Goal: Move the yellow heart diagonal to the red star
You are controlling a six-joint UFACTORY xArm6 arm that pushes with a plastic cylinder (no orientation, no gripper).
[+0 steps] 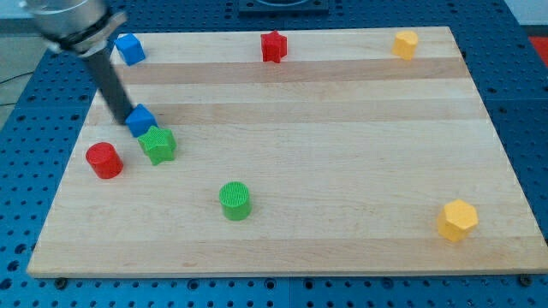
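My tip sits upper left on the wooden bench, touching a small blue block; red star block top centre. No claw, just rod.

The middle and right of the board lie open. Crowding sits at the left: my tip touches a blue block, just above a green star, with a red cylinder beside. A green cylinder stands lower centre.

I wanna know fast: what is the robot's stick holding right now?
My tip: no jaws, holding nothing, touching the left side of the blue block beside the green star.
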